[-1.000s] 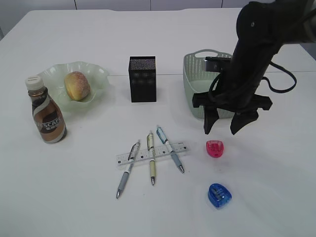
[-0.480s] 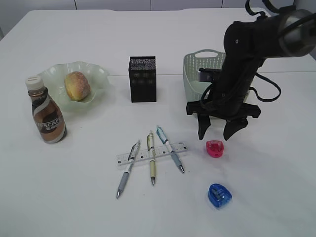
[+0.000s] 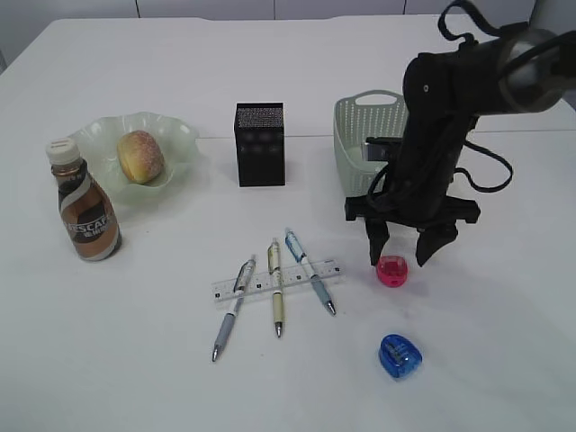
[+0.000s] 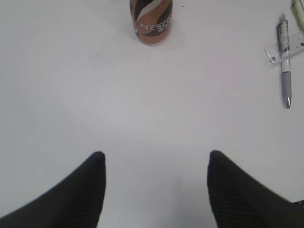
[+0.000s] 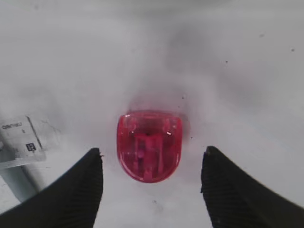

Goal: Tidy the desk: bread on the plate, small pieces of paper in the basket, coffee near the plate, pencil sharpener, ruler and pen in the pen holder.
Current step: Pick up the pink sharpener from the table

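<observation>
My right gripper (image 3: 400, 259) is open and low over the desk (image 3: 135, 360), a finger on each side of the red pencil sharpener (image 3: 392, 270) (image 5: 149, 146) without touching it. A blue pencil sharpener (image 3: 400, 355) lies nearer the front. Three pens (image 3: 277, 297) lie across the clear ruler (image 3: 337, 266). The bread (image 3: 140, 156) rests on the green plate (image 3: 180, 135), with the coffee (image 3: 85, 211) just left of it. The pen holder (image 3: 259, 144) and basket (image 3: 355, 135) stand behind. My left gripper (image 4: 156, 154) is open over bare desk. Small pieces of paper are out of view.
The right arm (image 3: 441, 117) rises in front of the basket and hides its right side. In the left wrist view the coffee (image 4: 151, 21) stands far ahead, and a pen (image 4: 285, 71) crosses the ruler (image 4: 297, 47) at the right edge.
The right arm has come down, so its open fingers now stand on either side of the red pencil sharpener. Nothing on the desk has moved.
</observation>
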`<action>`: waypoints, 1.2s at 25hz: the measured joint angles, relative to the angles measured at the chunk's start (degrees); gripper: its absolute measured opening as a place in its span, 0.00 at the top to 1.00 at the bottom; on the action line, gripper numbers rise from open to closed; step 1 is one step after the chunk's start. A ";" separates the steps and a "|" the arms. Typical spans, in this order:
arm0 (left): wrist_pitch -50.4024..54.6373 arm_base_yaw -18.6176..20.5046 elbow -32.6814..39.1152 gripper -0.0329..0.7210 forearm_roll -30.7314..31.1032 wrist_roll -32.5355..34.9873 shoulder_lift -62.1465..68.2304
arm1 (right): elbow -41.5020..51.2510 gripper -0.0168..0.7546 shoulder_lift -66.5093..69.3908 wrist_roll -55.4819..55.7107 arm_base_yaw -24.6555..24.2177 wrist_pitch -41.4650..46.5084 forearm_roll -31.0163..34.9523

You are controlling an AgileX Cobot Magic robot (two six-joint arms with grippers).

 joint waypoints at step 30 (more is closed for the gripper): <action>0.00 0.00 0.00 0.31 0.00 0.00 0.00 | 0.00 0.36 3.19 0.12 0.00 -0.72 -0.55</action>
